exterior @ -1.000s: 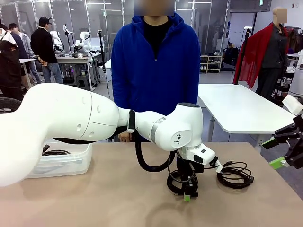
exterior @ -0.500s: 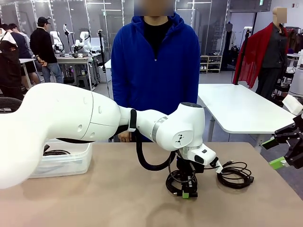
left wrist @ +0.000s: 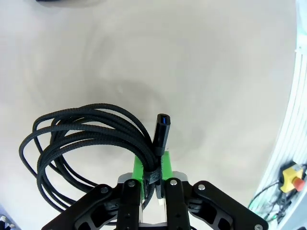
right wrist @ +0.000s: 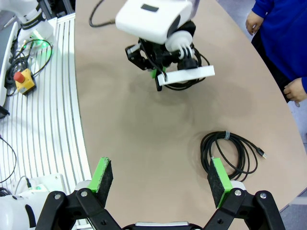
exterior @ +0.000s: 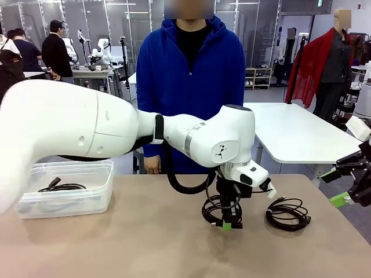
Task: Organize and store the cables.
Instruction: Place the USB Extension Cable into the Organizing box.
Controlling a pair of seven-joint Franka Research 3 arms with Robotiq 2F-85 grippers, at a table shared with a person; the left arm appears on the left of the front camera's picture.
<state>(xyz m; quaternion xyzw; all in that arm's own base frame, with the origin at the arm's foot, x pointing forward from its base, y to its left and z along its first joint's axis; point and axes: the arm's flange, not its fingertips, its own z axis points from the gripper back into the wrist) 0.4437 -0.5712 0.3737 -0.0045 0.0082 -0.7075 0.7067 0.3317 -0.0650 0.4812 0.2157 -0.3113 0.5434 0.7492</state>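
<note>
Gripping coil point(left wrist: 103, 123), L gripper point(left wrist: 152, 163) clamped tight on its strands. R gripper point(right wrist: 160, 179) wide, empty. Pick step; next prob. lift, carry to bin point(exterior: 26, 205) w/o snagging.

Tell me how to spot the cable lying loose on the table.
On the tan table, find the left claw shut on a coiled cable. Just right of it another black coil lies flat. Nothing grips it, and it is outside the clear bin.
</note>
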